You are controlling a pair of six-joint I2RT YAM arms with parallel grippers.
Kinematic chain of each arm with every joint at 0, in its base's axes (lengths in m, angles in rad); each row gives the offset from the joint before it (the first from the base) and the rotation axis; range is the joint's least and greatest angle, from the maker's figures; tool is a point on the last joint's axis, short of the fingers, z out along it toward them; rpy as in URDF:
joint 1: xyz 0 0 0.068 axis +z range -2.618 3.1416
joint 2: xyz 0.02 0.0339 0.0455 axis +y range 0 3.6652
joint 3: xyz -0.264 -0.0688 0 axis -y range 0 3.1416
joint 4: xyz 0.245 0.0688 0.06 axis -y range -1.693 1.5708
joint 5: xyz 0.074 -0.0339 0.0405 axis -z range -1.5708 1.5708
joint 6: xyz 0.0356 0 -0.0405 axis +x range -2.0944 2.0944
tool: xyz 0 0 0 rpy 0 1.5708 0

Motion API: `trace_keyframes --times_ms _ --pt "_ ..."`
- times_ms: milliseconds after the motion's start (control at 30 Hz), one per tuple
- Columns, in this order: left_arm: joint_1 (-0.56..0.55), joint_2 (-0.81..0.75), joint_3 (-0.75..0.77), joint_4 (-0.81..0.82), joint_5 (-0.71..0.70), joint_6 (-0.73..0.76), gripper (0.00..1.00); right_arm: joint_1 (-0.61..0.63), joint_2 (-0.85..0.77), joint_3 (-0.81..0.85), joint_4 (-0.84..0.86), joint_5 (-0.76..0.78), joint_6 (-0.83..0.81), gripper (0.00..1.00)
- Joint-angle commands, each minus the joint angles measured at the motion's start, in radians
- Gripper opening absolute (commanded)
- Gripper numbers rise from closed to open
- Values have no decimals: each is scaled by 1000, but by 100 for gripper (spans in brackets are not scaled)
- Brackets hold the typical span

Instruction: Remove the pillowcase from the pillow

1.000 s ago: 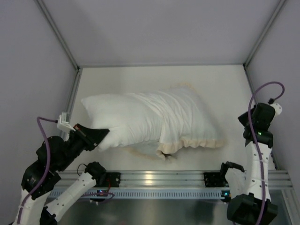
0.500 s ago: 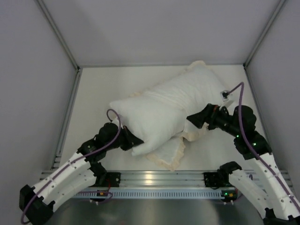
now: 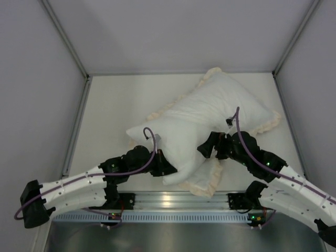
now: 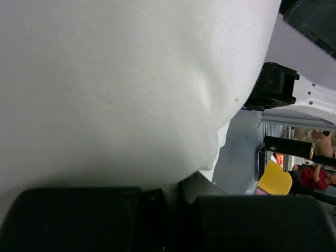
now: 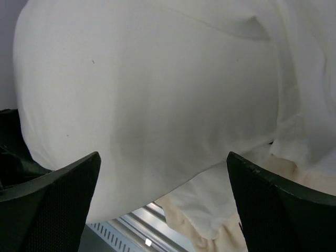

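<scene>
About halfway: pillow [image 3: 163,139] bare at its near-left end, far-right end inside pillowcase [image 3: 231,100]; left gripper [image 3: 170,169] pinches the bare near corner, right gripper [image 3: 211,149] gapes empty at the case mouth; remaining half to strip

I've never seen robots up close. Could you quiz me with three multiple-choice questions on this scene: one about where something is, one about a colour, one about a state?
1. Which end of the pillow does the pillowcase cover?
A far right
B near left
C neither
2. The pillowcase's frill is:
A red
B cream
C blue
3. The right gripper is:
A open
B shut on the frill
C hidden
Answers: A, the bare white end points near left; B, the ruffle is pale cream; A, its jaws stand wide apart.
</scene>
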Motion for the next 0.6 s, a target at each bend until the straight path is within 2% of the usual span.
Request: trace_keyframes --times_ms 0,200,333,467,567 --pt "-30 -77 -98 63 -4 -19 0 13 18 105 26 35 -101 99" --pt "-38 -207 -257 63 -10 -83 0 12 227 387 -12 17 -365 99" --pt "-46 -258 -298 63 -9 -102 0 13 434 600 -35 75 -452 100" --pt "-52 -279 -326 63 0 -103 0 26 637 728 -52 49 -537 100" --pt "-56 -298 -364 64 5 -108 0 39 718 791 -67 107 -587 100"
